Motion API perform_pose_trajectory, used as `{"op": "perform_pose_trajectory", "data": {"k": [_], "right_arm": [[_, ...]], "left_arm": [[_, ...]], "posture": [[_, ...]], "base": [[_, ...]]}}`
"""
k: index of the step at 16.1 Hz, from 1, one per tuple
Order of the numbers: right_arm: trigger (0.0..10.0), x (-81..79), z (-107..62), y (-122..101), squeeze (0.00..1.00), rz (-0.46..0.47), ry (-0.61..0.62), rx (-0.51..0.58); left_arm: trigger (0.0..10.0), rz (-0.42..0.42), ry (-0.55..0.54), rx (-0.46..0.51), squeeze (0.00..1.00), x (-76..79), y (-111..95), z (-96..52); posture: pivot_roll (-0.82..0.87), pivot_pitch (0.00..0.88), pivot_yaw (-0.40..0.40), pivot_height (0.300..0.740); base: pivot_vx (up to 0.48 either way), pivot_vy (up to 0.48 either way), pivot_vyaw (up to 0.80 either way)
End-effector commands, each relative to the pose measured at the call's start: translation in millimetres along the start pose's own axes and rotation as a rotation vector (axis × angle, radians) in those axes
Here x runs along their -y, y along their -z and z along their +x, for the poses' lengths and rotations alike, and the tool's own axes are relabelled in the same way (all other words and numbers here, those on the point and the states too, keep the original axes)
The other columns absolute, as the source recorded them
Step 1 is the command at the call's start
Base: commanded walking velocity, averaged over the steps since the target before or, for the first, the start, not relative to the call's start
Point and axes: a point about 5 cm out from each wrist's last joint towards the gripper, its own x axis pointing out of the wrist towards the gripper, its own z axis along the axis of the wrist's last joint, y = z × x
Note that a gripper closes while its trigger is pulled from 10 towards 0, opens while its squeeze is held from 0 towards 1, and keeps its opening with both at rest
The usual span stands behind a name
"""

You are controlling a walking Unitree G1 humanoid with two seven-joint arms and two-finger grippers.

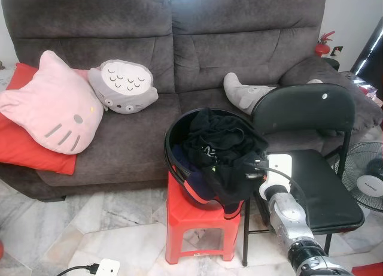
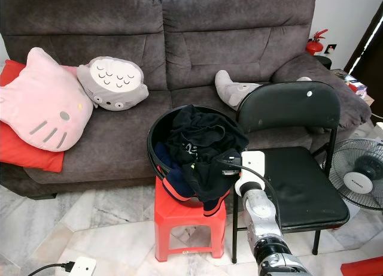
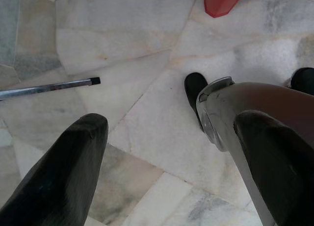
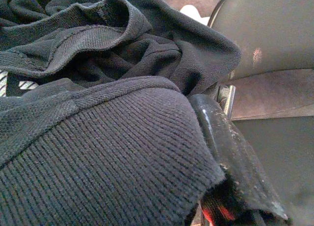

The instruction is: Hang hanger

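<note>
One black basket [image 1: 173,145] of dark clothes [image 1: 215,150] on one red stool [image 1: 197,225], before the grey sofa [image 1: 179,42]; right claw [image 1: 254,170] buried in the clothes at the basket rim, grip cannot be told; no hanger identifiable; left claw [image 3: 171,152] released above marble floor [image 3: 122,54]; one black folding chair [image 1: 311,144] beside the basket; four cushions; one fan [image 1: 371,180], label unreadable.

We see no hanger among our frames, only dark clothes [image 1: 218,153] heaped in a tilted black basket [image 1: 175,132] on a red stool [image 1: 197,219], black knit spilling over the rim, folds bunched and crumpled, beside a black chair [image 1: 311,168]
</note>
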Motion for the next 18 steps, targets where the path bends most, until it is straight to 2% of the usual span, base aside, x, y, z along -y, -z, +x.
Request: {"op": "perform_pose_trajectory", "data": {"k": [1,15,17,18], "right_arm": [[0.0,0.1,2.0,-3.6,0.0,0.011,0.009,0.009],[0.0,0.8,4.2,-9.2,0.0,-0.034,-0.001,0.026],[0.0,2.9,7.3,-17.8,0.0,-0.11,-0.018,0.045],[10.0,3.4,11.9,-29.9,0.0,-0.18,-0.043,0.068]], "left_arm": [[10.0,0.028,-0.008,-0.017,0.0,-2.2,4.5,-0.8],[10.0,0.025,-0.014,-0.019,0.0,-2.2,5.4,-1.0],[10.0,0.026,-0.016,-0.017,0.0,-2.5,4.8,-0.9],[10.0,0.025,-0.017,-0.018,0.0,-2.7,4.5,-0.8]], "posture": [[-0.06,0.0,0.023,0.74],[-0.07,0.0,0.035,0.74],[-0.06,0.0,0.036,0.74],[-0.07,0.0,0.038,0.74]], "base": [[0.0,0.0,0.0],[0.0,0.0,0.0],[0.0,0.0,0.0],[0.0,0.0,0.0]]}}
